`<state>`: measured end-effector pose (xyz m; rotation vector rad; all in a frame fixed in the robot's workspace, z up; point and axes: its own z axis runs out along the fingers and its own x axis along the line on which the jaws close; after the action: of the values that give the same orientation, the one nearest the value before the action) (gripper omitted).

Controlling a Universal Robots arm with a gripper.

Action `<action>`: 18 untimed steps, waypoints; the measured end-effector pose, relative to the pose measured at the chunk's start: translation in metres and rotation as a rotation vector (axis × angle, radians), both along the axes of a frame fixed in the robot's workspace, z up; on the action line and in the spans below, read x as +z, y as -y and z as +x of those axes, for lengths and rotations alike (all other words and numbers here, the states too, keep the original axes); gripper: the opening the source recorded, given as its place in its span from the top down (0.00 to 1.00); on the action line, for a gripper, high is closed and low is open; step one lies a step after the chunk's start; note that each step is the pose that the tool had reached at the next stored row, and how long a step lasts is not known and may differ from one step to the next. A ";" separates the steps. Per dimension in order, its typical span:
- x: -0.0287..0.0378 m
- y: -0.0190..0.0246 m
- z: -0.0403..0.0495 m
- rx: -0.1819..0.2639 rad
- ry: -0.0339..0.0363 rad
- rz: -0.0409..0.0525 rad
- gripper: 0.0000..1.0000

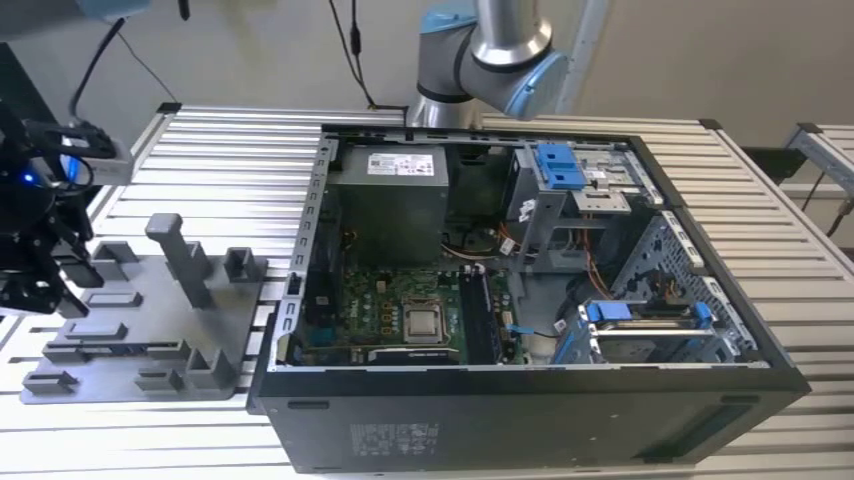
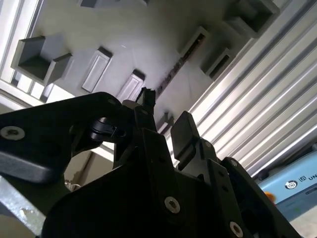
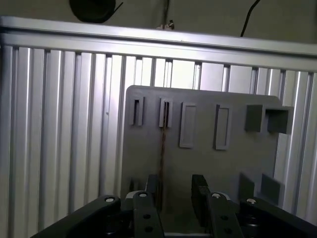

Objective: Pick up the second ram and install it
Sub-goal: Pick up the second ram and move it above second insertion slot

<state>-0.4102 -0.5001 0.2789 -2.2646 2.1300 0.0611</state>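
Gripper (image 1: 40, 275) of a single robot arm hangs over a grey fixture plate (image 1: 140, 300) at the far left of the exterior view, low over the plate's left edge. The plate lies on a ribbed aluminium worktop (image 1: 214, 150).

In both wrist views the second ram (image 3: 162, 144) (image 2: 179, 62) stands on edge in one narrow slot of the plate, showing as a thin dark strip. It has not been lifted. The black fingers (image 3: 199, 196) (image 2: 185, 130) stand apart with clear space between them and grip nothing. In the first wrist view the stick's near end runs in toward that gap, closer to one finger than the other. Whether either finger touches it cannot be made out.

An open computer case (image 1: 534, 410) lies on its side in the middle of the exterior view, just beside the plate on the exterior view's right. Its green motherboard (image 1: 387, 310) is exposed, and the long dark memory slots (image 1: 481, 315) run along the board's right side. Blue plastic drive-bay latches (image 1: 561, 165) sit in the case's upper right. The arm's grey and blue joint (image 1: 494, 60) rises behind the case at the top centre of the frame.
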 end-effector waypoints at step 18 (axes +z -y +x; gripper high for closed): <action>-0.0144 0.0000 -0.0007 0.006 -0.0003 0.0108 0.58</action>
<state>-0.4110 -0.5001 0.2645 -2.2655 2.1175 0.0728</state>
